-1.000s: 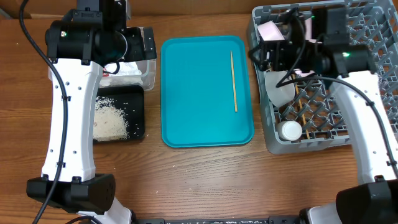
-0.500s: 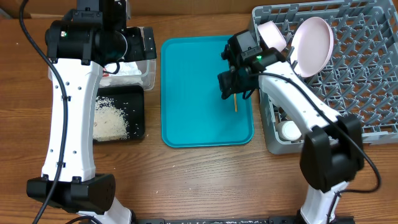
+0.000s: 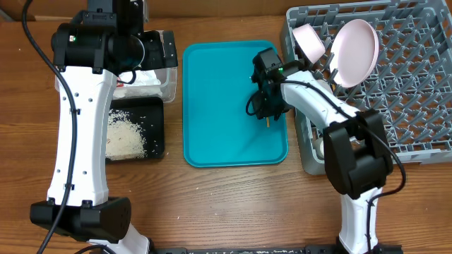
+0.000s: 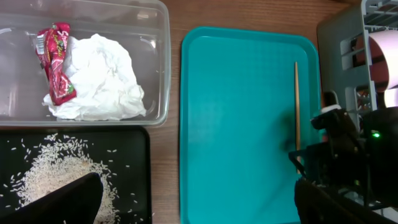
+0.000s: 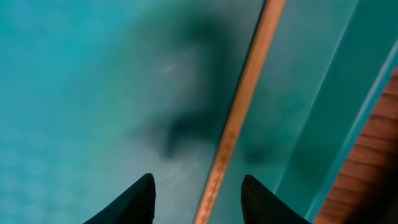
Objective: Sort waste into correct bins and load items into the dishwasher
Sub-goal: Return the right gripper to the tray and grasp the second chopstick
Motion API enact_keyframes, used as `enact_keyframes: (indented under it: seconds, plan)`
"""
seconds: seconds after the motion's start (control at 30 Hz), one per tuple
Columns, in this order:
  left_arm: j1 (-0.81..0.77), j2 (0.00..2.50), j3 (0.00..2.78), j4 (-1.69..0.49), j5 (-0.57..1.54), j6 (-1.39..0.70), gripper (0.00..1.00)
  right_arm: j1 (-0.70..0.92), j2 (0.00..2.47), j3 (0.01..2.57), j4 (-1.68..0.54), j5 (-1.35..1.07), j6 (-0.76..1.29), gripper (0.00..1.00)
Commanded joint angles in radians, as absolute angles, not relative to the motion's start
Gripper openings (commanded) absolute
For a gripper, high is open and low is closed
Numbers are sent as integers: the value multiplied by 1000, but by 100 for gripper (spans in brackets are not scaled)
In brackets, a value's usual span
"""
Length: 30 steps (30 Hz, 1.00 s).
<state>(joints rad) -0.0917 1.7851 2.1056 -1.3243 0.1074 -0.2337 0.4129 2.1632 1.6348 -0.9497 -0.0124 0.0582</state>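
Picking up the chopstick lying near-to-far along the right side of the teal tray, just left of the grey rack. Best kept centred over the stick, lowered until both tips reach the tray, then closed squarely across it. Right gripper spread apart, straddling the stick, holding nothing.

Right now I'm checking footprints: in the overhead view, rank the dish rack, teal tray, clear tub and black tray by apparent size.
1. Dish rack, largest, though cropped by the frame.
2. Teal tray.
3. Clear tub and black tray: unranked, since the left arm hides much of both.
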Motion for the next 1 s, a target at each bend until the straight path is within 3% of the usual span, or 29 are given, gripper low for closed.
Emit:
enact_keyframes:
  seconds: [0.0,0.33,0.43,0.57,0.83,0.97]
  plan:
    - [-95,1778,2116,-1324,100,-240,100,410,2176,1634,-935,25,84,41]
    - [-95,1778,2116,-1324,101,-240,100,410,2188,1621,-960,25,83,36]
    - [-95,1778,2116,-1324,100,-240,100,410,2188,1621,-979,25,83,29]
    - [-95,1778,2116,-1324,101,-240,100,410,2188,1621,-993,25,83,4]
    - [-95,1778,2116,-1324,100,-240,100,410,2188,1627,-1036,12,83,4]
    - [-95,1778,2116,-1324,101,-240,100,410,2171,1724,-1186,-2,82,4]
